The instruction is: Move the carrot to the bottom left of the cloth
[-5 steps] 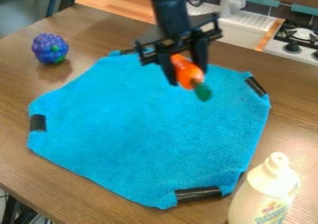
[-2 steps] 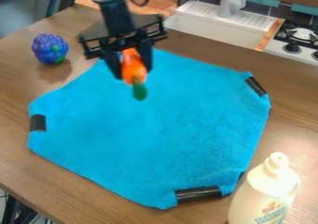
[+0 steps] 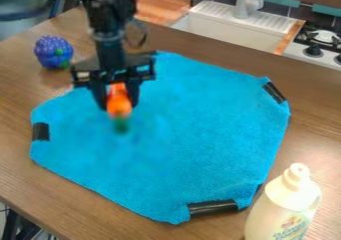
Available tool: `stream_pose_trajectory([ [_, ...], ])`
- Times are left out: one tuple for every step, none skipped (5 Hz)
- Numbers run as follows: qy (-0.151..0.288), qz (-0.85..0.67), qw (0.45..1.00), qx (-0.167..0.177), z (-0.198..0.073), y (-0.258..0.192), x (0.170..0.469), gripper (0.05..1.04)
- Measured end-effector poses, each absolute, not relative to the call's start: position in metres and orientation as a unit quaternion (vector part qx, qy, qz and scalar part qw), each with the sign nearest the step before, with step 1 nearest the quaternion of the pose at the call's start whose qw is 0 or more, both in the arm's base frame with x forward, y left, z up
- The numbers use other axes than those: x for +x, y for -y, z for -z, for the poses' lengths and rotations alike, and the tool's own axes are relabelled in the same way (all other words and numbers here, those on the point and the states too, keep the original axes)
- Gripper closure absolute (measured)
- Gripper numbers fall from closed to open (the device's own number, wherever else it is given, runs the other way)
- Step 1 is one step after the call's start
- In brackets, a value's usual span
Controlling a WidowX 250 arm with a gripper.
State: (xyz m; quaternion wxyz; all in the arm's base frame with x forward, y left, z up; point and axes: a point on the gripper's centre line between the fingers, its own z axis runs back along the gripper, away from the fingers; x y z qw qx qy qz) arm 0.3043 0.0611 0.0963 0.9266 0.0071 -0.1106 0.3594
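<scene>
My gripper (image 3: 119, 103) is over the upper left part of the blue cloth (image 3: 180, 139), shut on the orange carrot (image 3: 118, 103). The carrot's green end points down toward the cloth, at the lower tip of the fingers. Whether that end touches the cloth I cannot tell. Black tape strips hold the cloth's corners to the brown table.
A purple grape-like toy (image 3: 53, 52) sits at the table's upper left. A cream bottle (image 3: 285, 206) stands at the lower right, close to the cloth's corner. Behind the table's far edge are a sink (image 3: 226, 27) and a stove (image 3: 323, 37).
The arm has swung left across the cloth and come nearer the camera, carrying the carrot with it. The cloth, grape toy and bottle have stayed put.
</scene>
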Motion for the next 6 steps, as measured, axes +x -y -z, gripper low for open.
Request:
stream_pose_trajectory([
  [0.101, -0.348, 0.932, 0.017, -0.086, -0.063, 0.291, 0.555],
  [0.108, -0.355, 0.929, 0.007, -0.096, -0.066, 0.276, 0.555],
  [0.123, -0.348, 0.93, -0.008, -0.106, -0.062, 0.272, 0.555],
  [0.135, -0.345, 0.929, -0.013, -0.112, -0.064, 0.273, 0.555],
  [0.134, -0.35, 0.927, -0.002, -0.111, -0.067, 0.271, 0.555],
  [0.123, -0.359, 0.925, 0.023, -0.097, -0.078, 0.271, 0.555],
])
